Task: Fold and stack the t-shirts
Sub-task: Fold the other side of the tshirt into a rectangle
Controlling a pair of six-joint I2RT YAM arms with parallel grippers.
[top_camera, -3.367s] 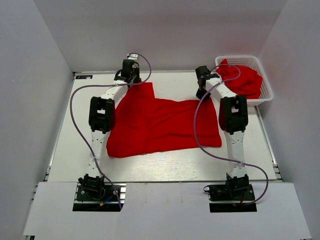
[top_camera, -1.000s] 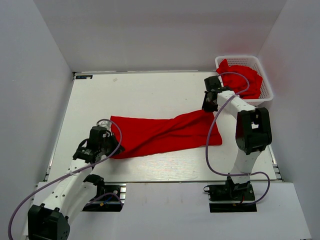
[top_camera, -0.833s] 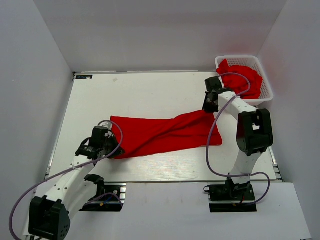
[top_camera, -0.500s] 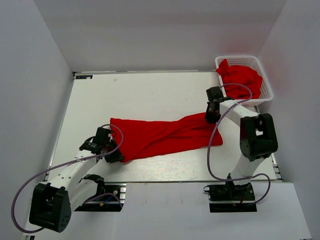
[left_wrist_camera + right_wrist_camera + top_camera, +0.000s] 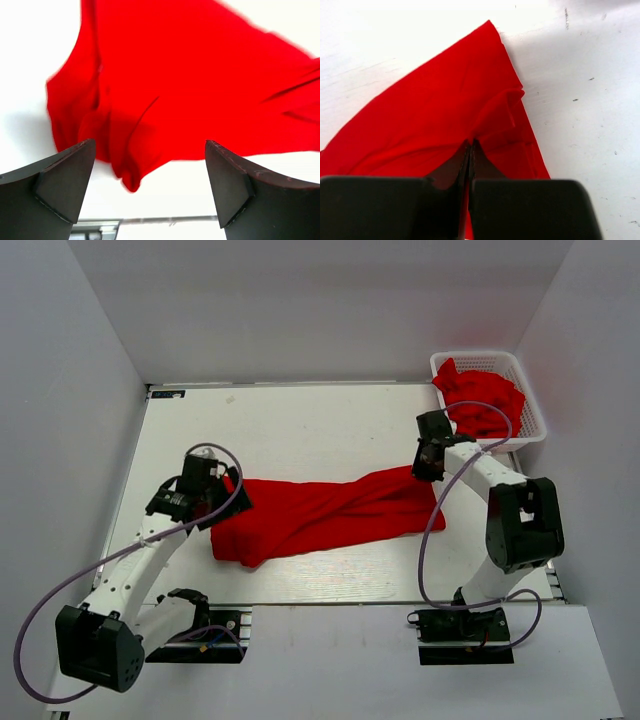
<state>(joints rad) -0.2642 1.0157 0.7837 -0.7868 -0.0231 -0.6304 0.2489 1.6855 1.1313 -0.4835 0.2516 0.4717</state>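
A bright red t-shirt (image 5: 330, 512) lies folded into a long band across the table's middle, with its left end bunched (image 5: 125, 150). My left gripper (image 5: 218, 502) hovers over that left end. It is open, its fingers (image 5: 65, 175) wide apart with nothing between them (image 5: 149, 144). My right gripper (image 5: 428, 466) is at the band's right end, shut on a pinch of the t-shirt (image 5: 445, 110), and the cloth draws up into its closed jaws (image 5: 471, 144). More red t-shirts (image 5: 487, 400) lie heaped in the basket.
A white lattice basket (image 5: 532, 418) stands at the table's far right corner, just behind the right arm. White walls close in the table on the left, the right and the back. The table's near edge (image 5: 150, 219) shows below the left fingers.
My left gripper has opened and let go of the t-shirt's left end, then lifted and drawn back toward the far side. The cloth has dropped in a bunch. The right gripper stays shut.
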